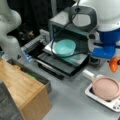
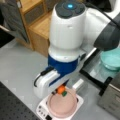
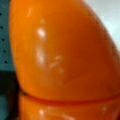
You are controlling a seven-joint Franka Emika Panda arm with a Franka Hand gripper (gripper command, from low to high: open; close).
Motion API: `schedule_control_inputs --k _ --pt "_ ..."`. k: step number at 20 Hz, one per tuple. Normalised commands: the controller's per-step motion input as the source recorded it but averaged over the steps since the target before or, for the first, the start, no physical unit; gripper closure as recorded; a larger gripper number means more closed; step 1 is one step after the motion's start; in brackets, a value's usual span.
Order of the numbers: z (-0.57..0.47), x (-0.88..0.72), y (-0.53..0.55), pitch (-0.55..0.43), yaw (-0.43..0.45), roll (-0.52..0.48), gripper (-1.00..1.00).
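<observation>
An orange carrot-shaped toy (image 2: pixel 60 90) with a green tip hangs just above a pink pan (image 2: pixel 62 105). My gripper (image 2: pixel 60 87) is shut on it, under the white and blue wrist, which hides most of the fingers. In a front view the orange toy (image 1: pixel 114 64) shows at the right edge, above and slightly right of the pink pan (image 1: pixel 106 87). The wrist view is filled by the glossy orange toy (image 3: pixel 62 57). The pan rests on a white base (image 1: pixel 98 98) with small buttons.
A teal bowl (image 1: pixel 65 47) sits on the pulled-out tray of an open grey oven (image 1: pixel 61 21), seen also as the teal bowl (image 2: pixel 111 59) at a front view's right. A wooden cabinet (image 1: pixel 23 86) stands at the left. A black cable (image 1: pixel 60 30) runs across the oven.
</observation>
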Motion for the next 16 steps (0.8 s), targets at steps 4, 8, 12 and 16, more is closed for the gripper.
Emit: schedule_control_inputs --k 4,8,12,16 --pt "-0.06 -0.27 -0.20 0.151 -0.145 0.051 1.00" --pt "-0.14 -0.47 -0.23 0.197 -0.089 0.066 1.00" --pt "-0.16 -0.67 -0.25 0.149 -0.090 0.032 1.00" --pt "-0.13 -0.65 -0.14 -0.007 -0.071 0.079 1.00"
